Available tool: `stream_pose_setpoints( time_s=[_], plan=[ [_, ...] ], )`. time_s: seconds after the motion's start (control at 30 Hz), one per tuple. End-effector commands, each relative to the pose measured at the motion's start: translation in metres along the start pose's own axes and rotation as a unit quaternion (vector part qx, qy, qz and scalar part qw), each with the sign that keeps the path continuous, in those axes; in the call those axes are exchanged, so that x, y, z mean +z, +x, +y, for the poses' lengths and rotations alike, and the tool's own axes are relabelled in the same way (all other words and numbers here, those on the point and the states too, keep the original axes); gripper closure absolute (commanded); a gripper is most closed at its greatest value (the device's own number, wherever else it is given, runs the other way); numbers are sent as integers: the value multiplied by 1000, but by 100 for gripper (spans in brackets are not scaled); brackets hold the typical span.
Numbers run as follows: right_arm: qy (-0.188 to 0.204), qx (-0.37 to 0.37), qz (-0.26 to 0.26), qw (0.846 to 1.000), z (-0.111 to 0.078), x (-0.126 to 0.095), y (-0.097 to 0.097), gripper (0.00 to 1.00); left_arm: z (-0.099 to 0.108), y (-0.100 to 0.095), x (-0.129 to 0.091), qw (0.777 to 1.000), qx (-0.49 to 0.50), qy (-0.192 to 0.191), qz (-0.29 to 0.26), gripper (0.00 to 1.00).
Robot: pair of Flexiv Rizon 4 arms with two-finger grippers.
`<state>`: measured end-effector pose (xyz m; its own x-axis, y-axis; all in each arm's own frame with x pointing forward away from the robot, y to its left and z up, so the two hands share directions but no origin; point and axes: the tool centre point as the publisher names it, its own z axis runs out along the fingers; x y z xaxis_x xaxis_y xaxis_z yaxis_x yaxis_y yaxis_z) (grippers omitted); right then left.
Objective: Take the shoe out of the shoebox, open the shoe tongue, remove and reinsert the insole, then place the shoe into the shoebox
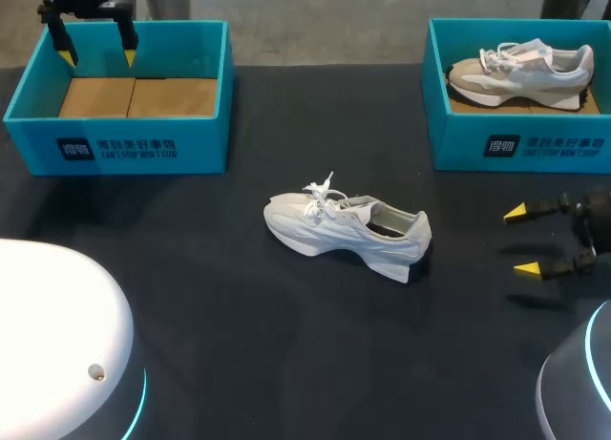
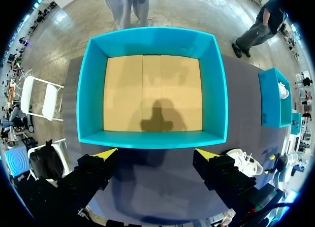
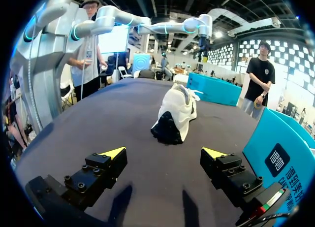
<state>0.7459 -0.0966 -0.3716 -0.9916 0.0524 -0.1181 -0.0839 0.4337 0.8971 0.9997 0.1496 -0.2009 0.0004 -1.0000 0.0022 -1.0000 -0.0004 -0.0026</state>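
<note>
A white sneaker [image 1: 346, 230] lies on the dark table's middle, toe to the left, laces loose. Ahead of my right gripper [image 3: 165, 153], its heel [image 3: 166, 131] faces the open, empty fingers. The right gripper [image 1: 525, 240] hovers low at the table's right side. An empty teal shoebox [image 1: 124, 92] with a cardboard floor stands at the back left. My left gripper [image 1: 95, 51] hangs open above it, empty. From the left wrist the box [image 2: 152, 91] lies straight below the left gripper [image 2: 157, 152], and the sneaker [image 2: 243, 160] shows beside one finger.
A second teal shoebox [image 1: 520, 125] at the back right holds a beige and white sneaker [image 1: 520, 70]. That box's wall [image 3: 283, 148] stands close beside my right gripper. White robot bases [image 1: 57, 345] fill both near corners.
</note>
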Motion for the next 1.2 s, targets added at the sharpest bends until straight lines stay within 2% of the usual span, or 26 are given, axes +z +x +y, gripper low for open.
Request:
stream_pose_setpoints(
  time_s=[0.03,0.93,1.2],
  plan=[
    [2,0,0,1000,1,1,0,0,0,0,0,1000,0,-1,0,0],
    [2,0,0,1000,1,1,0,0,0,0,0,1000,0,-1,0,0],
    [45,38,-57,997,13,28,4,0,0,0,0,1000,0,-1,0,0]
  ],
)
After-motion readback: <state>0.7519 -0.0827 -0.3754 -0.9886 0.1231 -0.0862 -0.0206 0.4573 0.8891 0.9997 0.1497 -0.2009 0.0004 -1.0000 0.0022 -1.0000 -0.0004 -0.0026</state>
